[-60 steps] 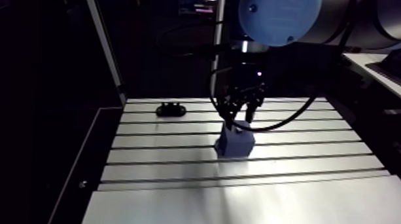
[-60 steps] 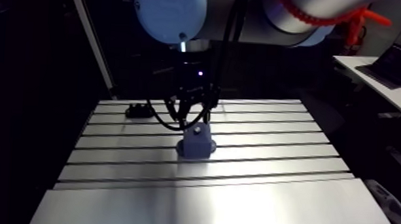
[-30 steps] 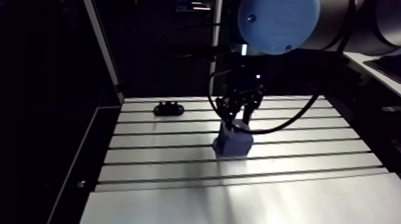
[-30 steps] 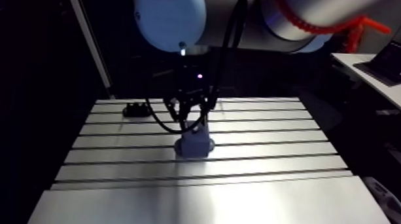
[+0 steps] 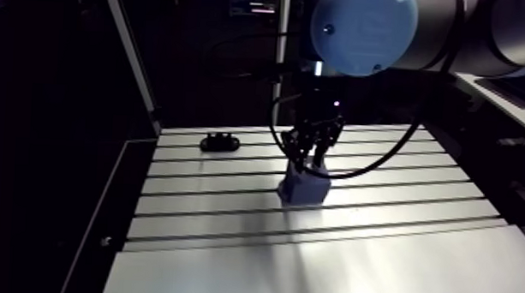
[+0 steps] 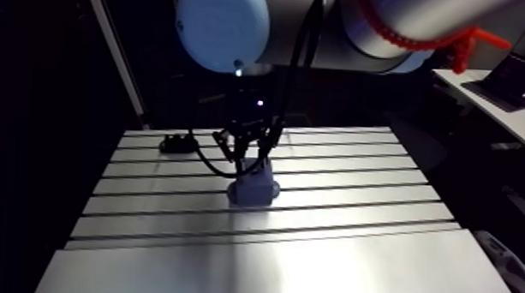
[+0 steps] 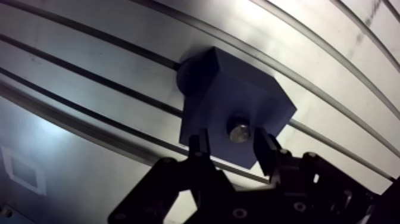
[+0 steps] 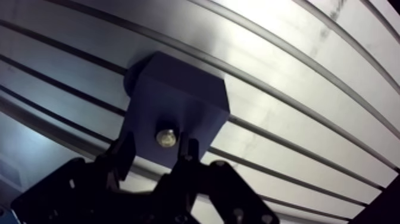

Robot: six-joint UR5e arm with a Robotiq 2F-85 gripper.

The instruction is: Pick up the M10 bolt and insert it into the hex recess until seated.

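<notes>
bolt (image 7: 240, 130) in blue block (image 7: 221, 98), jaws apart

You see the bolt (image 7: 239, 130) in the block (image 7: 238, 95) on the table (image 7: 333, 65), between the gripper (image 7: 231, 139) fingers, with a small fixture (image 5: 221, 142) well apart behind.

Arm (image 5: 495, 36) was silver-grey w/ round light-blue joint cap (image 6: 222, 24); gripper (image 7: 231, 144) matt black, two dark fingers (image 7: 199, 149), small screws (image 7: 238, 212).

The silvery bolt (image 7: 239, 130) sits upright in the top of the dark blue block (image 7: 220, 89).
</notes>
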